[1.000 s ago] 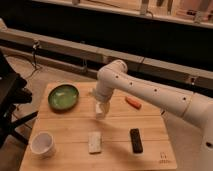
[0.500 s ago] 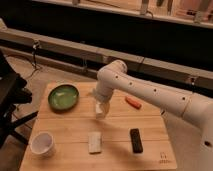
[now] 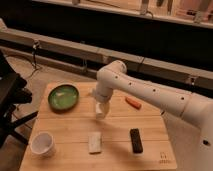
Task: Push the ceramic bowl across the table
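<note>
A green ceramic bowl (image 3: 63,97) sits on the far left part of the light wooden table (image 3: 120,130), which has a small dark logo (image 3: 162,158) at its near right corner. My gripper (image 3: 100,112) hangs from the white arm (image 3: 145,90) over the middle of the table, pointing down, to the right of the bowl and apart from it. It holds nothing that I can see.
A white cup (image 3: 43,144) stands at the near left. A pale rectangular block (image 3: 94,142) and a black rectangular object (image 3: 135,140) lie in front of the gripper. An orange carrot-like object (image 3: 132,102) lies at the far right. A dark chair (image 3: 11,95) stands left of the table.
</note>
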`<act>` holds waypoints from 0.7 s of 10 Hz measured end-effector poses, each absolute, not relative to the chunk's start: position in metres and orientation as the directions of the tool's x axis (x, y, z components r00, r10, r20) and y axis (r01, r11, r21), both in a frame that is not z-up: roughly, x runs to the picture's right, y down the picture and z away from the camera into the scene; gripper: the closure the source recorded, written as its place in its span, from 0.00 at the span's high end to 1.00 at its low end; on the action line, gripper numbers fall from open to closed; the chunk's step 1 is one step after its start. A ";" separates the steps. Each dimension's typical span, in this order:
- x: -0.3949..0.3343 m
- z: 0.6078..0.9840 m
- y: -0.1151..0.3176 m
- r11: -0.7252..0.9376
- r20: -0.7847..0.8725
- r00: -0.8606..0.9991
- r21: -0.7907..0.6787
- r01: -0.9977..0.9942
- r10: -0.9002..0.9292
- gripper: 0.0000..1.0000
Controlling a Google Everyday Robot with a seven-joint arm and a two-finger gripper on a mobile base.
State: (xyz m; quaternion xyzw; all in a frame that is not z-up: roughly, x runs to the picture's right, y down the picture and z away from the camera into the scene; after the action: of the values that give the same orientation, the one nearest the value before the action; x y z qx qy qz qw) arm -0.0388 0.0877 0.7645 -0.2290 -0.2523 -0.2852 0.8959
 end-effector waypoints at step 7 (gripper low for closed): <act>-0.076 0.780 0.067 0.715 0.574 0.633 -0.115 0.690 -0.519 0.06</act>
State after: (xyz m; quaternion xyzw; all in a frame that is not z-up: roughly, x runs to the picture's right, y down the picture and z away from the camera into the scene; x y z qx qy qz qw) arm -0.0756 0.0665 0.7798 -0.1642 -0.2598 -0.3403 0.8887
